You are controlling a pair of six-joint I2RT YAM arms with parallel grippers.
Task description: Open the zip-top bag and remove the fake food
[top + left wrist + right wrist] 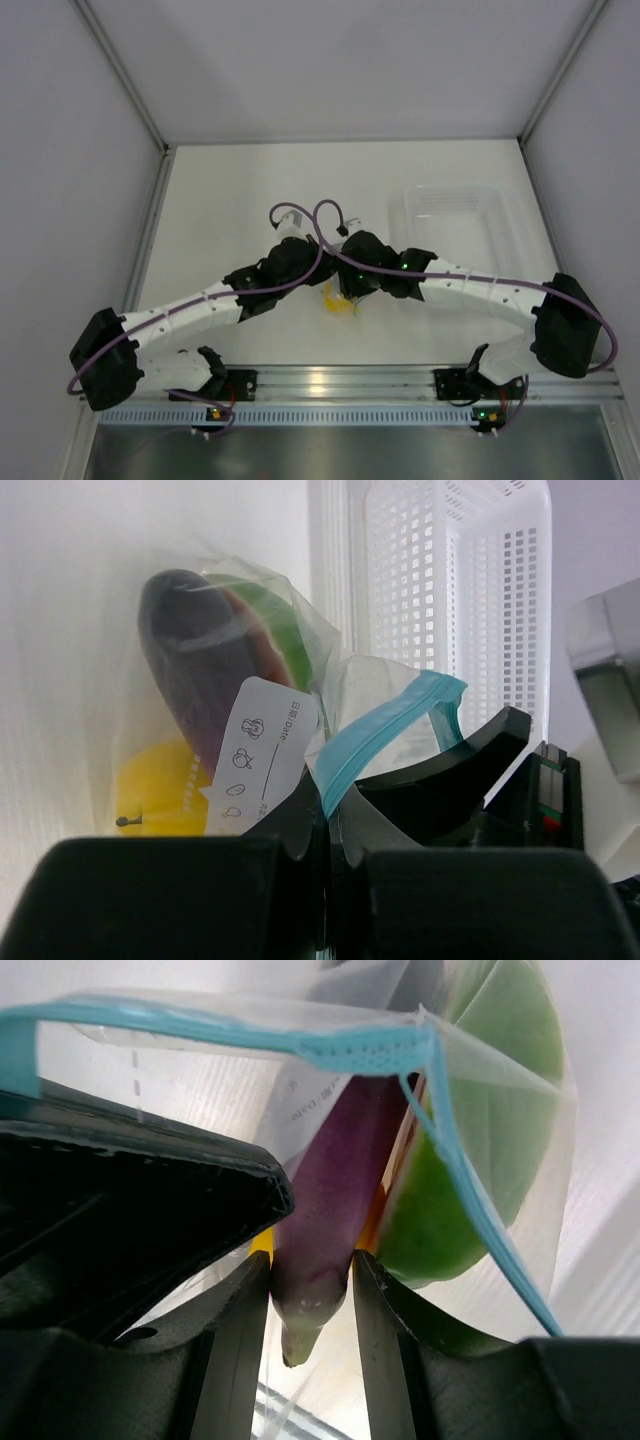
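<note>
The zip-top bag (300,670) is clear with a teal zip strip (380,730) and a white label. It holds a purple eggplant (190,650), a yellow lemon (160,790) and a red and green wedge (272,640). My left gripper (338,825) is shut on the bag's edge at the zip strip. In the right wrist view the bag mouth (330,1045) is spread open. My right gripper (311,1265) reaches into it and is closing on the eggplant's (325,1190) stem end, beside the green wedge (470,1160). From above both grippers meet over the bag (340,302) at mid-table.
A white basket with holes stands at the back right and shows just behind the bag in the left wrist view (450,590). White walls enclose the table on three sides. The arm bases sit on a metal rail (330,385) at the near edge.
</note>
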